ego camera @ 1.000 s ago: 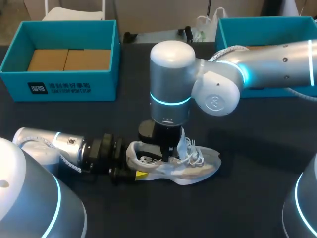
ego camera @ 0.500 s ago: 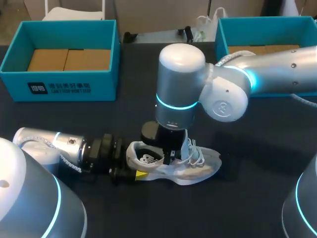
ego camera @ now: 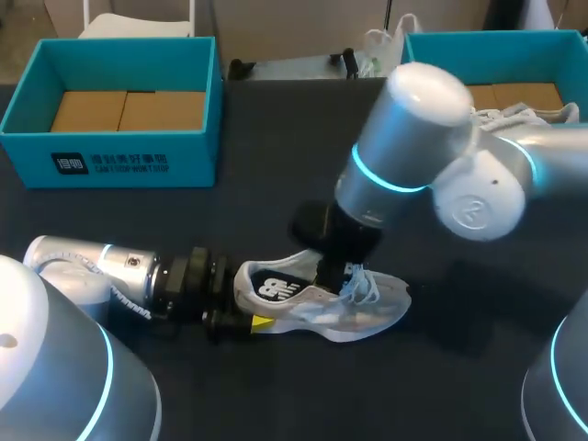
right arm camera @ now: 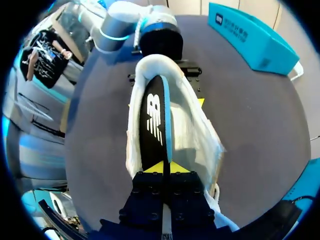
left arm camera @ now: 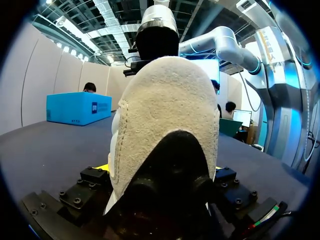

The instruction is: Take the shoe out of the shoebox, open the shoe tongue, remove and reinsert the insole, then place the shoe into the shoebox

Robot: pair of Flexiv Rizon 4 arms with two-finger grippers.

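Note:
A white sneaker (ego camera: 367, 310) lies on its sole on the dark table, toe pointing right. My left gripper (ego camera: 241, 314) comes in low from the left, its fingers pressed against both sides of the heel (left arm camera: 165, 110). My right gripper (ego camera: 323, 274) stands tilted over the shoe opening, shut on the front end of the dark insole (ego camera: 274, 288). In the right wrist view the insole (right arm camera: 152, 125), black with a white logo and a blue edge, runs from the yellow tips of my right gripper (right arm camera: 163, 167) back toward the heel, partly lifted inside the shoe (right arm camera: 200, 135). White laces (ego camera: 366, 287) hang loose.
A teal shoebox (ego camera: 119, 156) with a cardboard bottom stands at the back left. A second teal box (ego camera: 478, 46) stands at the back right, partly behind my right arm, with something white (ego camera: 514, 115) in it. Some small items (ego camera: 349, 62) lie at the far edge.
My right arm has swung to the right and tilted, its fingers closing on the insole, whose logo side now shows in the shoe opening. The left arm and shoe have stayed put.

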